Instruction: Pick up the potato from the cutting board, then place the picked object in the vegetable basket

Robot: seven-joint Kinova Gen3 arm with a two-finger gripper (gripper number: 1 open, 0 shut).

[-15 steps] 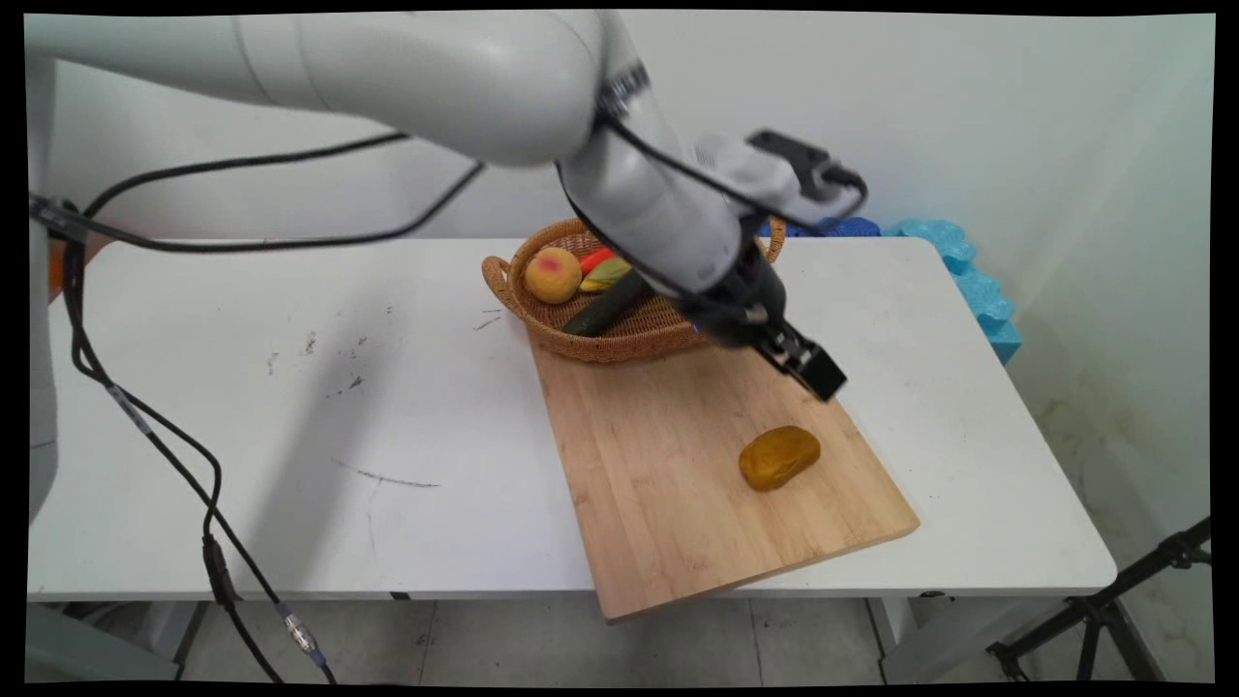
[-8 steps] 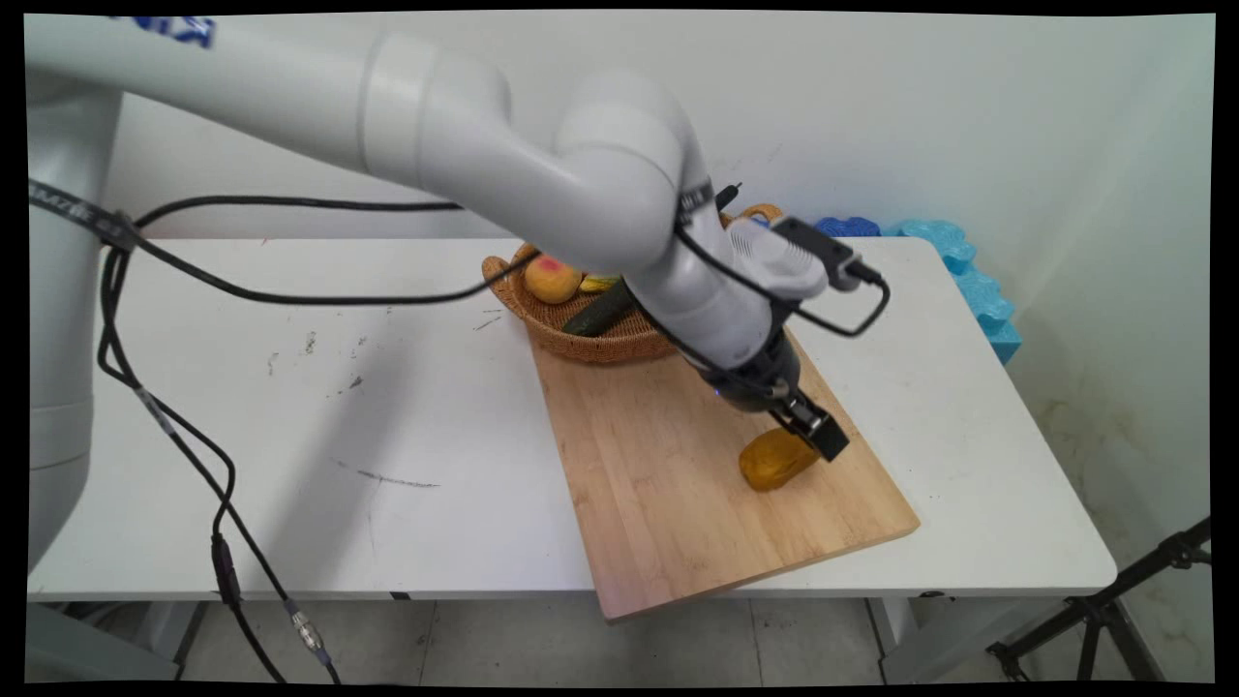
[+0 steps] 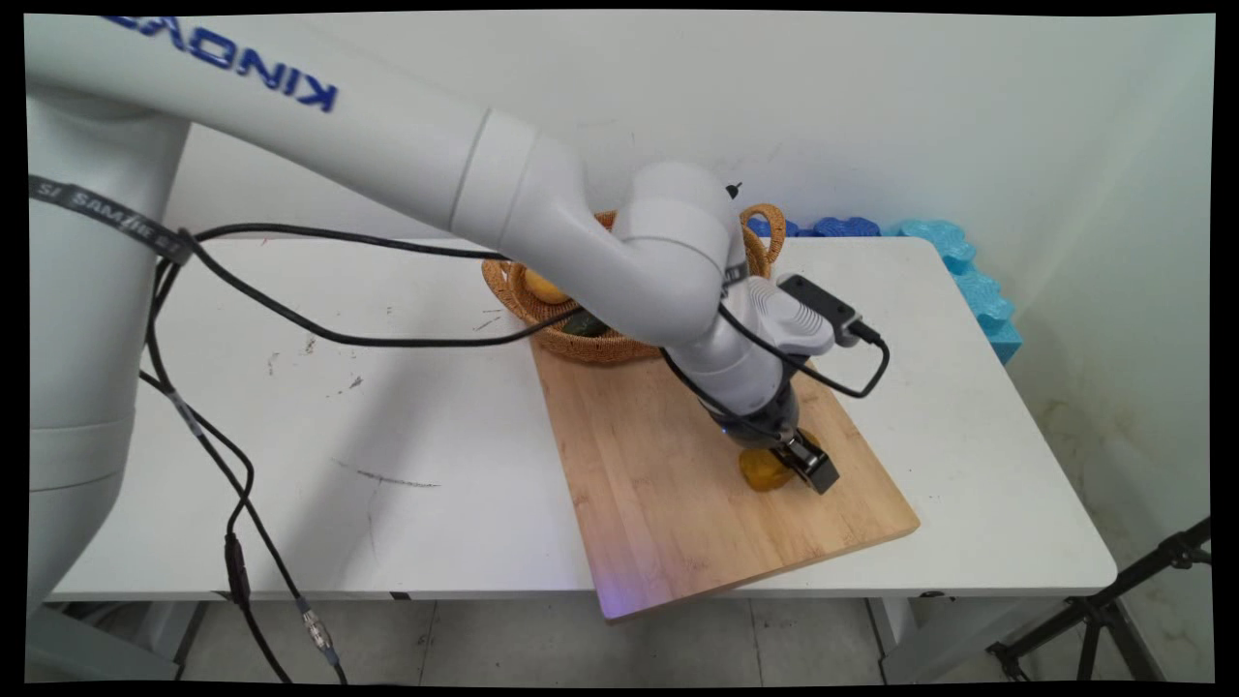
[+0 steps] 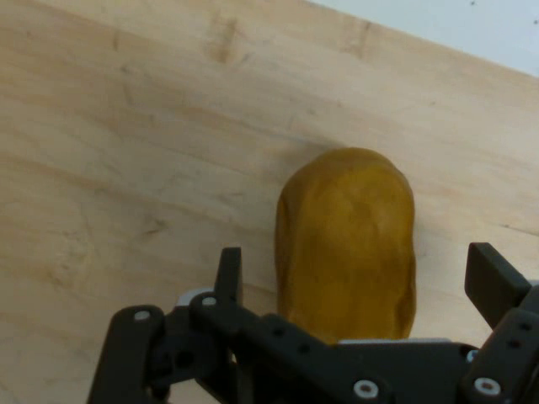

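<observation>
White table (image 3: 319, 465) carried a wooden cutting board (image 3: 658, 503), our landmark, its near corner overhanging the table's front edge. Touching the board's far edge we noted a wicker basket (image 3: 581, 344), mostly hidden behind the arm. On the board's right half lay a brown potato (image 4: 347, 240). Our gripper (image 4: 358, 282) sat spread wide, one finger either side of the potato, not clamped.

Legible text: a grey strap (image 3: 106, 215) around the cables at the arm's left side carries dark lettering, reading roughly "SAMZIE", partly cut off and uncertain. Nothing readable on the wooden board (image 3: 668, 503), basket (image 3: 581, 344), table (image 3: 339, 407) or in the hand view.
</observation>
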